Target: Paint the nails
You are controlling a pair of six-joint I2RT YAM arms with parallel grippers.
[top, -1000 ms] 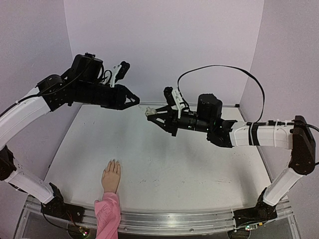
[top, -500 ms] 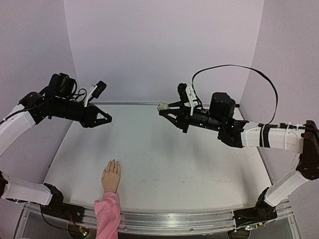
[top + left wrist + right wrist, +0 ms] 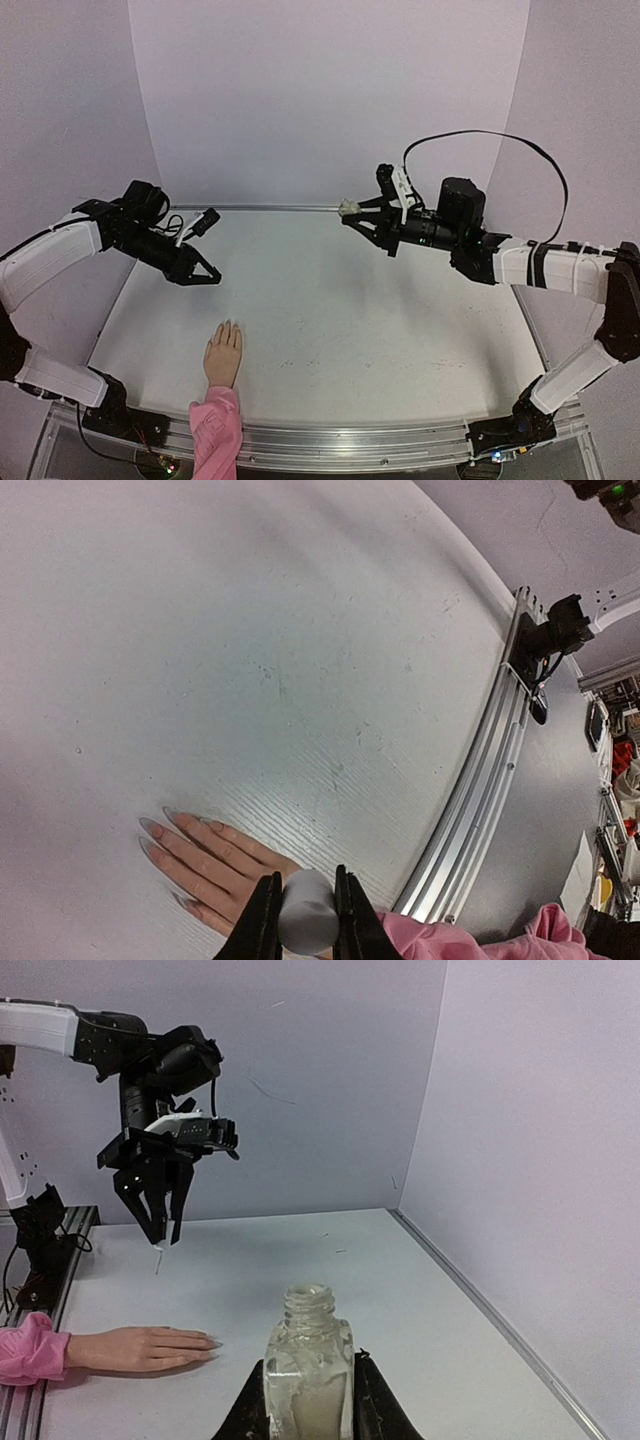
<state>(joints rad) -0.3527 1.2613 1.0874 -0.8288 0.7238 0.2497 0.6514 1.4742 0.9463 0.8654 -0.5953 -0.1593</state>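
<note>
The flesh-coloured mannequin hand (image 3: 223,355) with a pink sleeve (image 3: 215,430) lies flat near the front left edge. Its long pointed nails (image 3: 152,828) show in the left wrist view. My left gripper (image 3: 205,276) is shut on a grey-white brush cap (image 3: 307,912), held in the air beyond the fingertips; the thin brush (image 3: 157,1258) hangs below it, apart from the hand (image 3: 140,1348). My right gripper (image 3: 350,211) is shut on a small open glass polish bottle (image 3: 308,1360), held high at the back centre.
The white table (image 3: 350,320) has an aluminium rail (image 3: 380,432) along its front edge. Lilac walls close the back and both sides. The right arm's black cable (image 3: 500,140) loops above it.
My left gripper has swung left and down with the brush cap, towards the mannequin hand. My right gripper has moved right and back with the open bottle.
</note>
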